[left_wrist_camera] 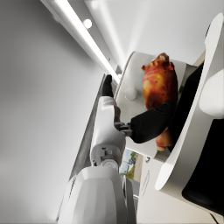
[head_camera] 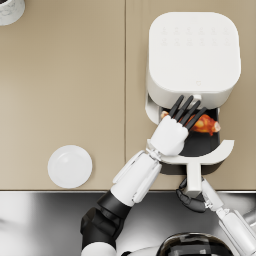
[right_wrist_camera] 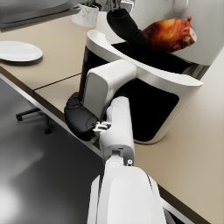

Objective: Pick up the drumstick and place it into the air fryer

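left hand: open, drumstick let go over the open basket
right hand: wrapped round the basket handle
risk: drumstick catches the rim

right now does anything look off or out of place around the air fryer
Nothing stands out. The air fryer sits upright with its drawer pulled open, the left robot hand has let go of the drumstick over it, and the right robot hand grips the drawer handle. The white plate lies flat, no spills.
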